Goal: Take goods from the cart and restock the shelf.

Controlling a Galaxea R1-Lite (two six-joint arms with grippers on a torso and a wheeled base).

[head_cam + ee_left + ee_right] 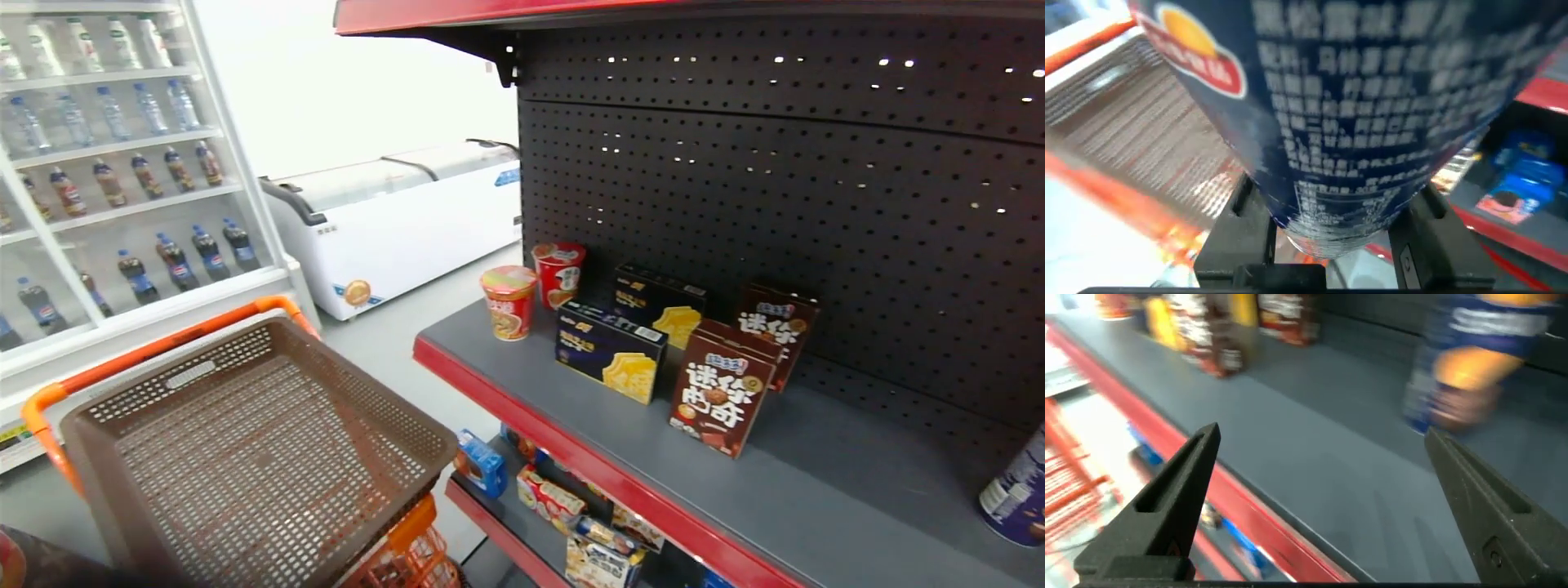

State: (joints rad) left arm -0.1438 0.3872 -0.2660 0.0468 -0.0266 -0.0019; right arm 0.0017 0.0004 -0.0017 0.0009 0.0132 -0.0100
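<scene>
Can (1347,122) clamped by fingers of left gripper (1335,216), beside cart (245,441). Fingers of right gripper (1321,434) spread apart above shelf (816,490), near second can (1462,367) at its right end; boxes (612,359), cups (510,302) farther left.

Bright, even light; the wall left of the shelf (816,490) glares white, pinpoints glint through its pegboard (775,163), and both wrist views smear.

1. Cart basket (245,441): brown perforated plastic with an orange handle, at the near left.
2. Shelf (816,490): grey deck with a red front edge and a black pegboard back, on the right.
3. Dark blue can (1355,122): a printed cylinder, clamped in the left gripper (1333,235).
4. Second blue can (1020,494): stands at the shelf's right edge.
5. Cup noodles (509,300), dark blue boxes (611,351) and brown boxes (720,394): upright pairs, one behind the other, on the shelf's left part.
</scene>
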